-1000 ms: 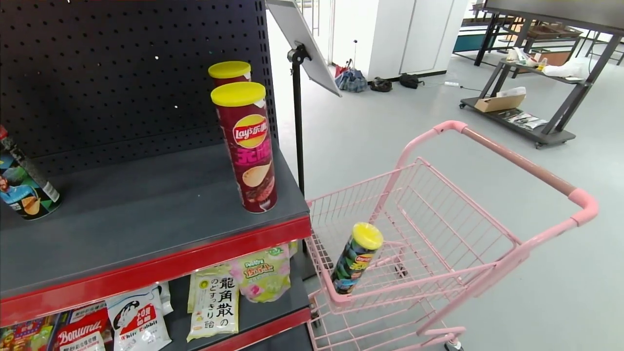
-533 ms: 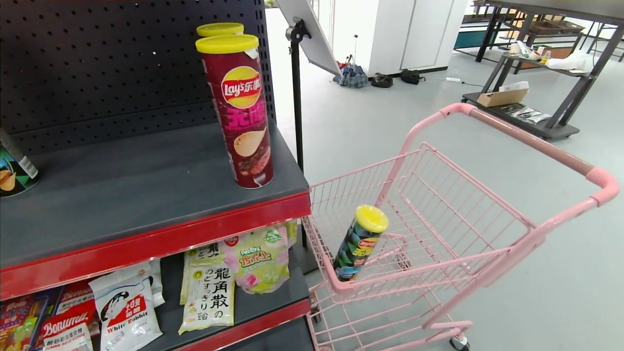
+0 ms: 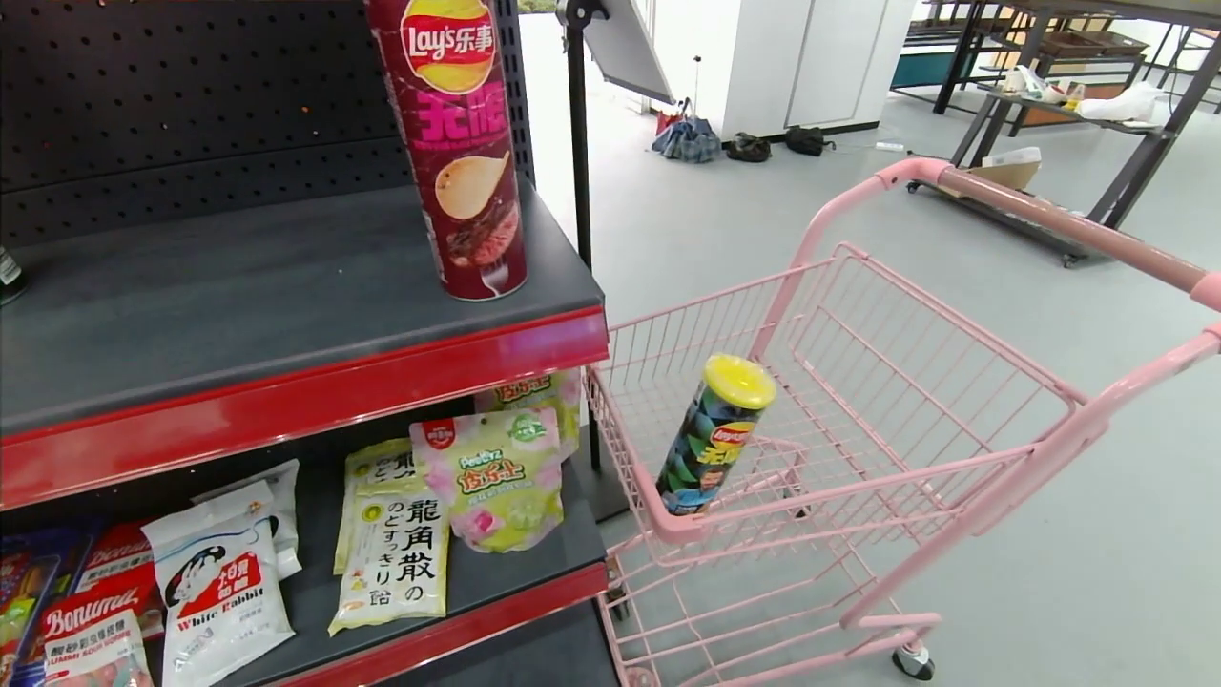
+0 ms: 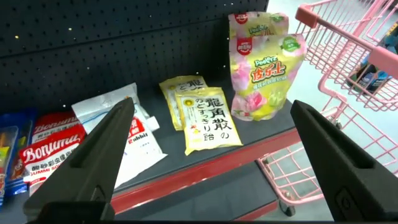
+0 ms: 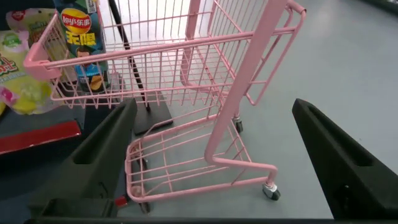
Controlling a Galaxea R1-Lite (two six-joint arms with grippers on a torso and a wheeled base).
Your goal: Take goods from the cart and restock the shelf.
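— One can left in the cart?

— One: a yellow-lidded chip can (image 3: pixel 715 439) in the pink cart (image 3: pixel 1002 205), in the basket corner just beside the shelf (image 3: pixel 286 286).

— How does it sit?

— Nearly upright, its long axis leaning with the lid tipped away from the shelf.

— And the hands?

— Both are spread wide and hold nothing. The left hand (image 4: pixel 211 109) faces the snack bags (image 4: pixel 264 74) on the lower shelf. The right hand (image 5: pixel 214 106) faces the cart, with the chip can ahead of it toward the shelf side.

— So the right arm takes it?

— I'd judge so, since it looks nearer. It should close across the body below the lid. Free space lies beside the red chip can (image 3: pixel 463 162).
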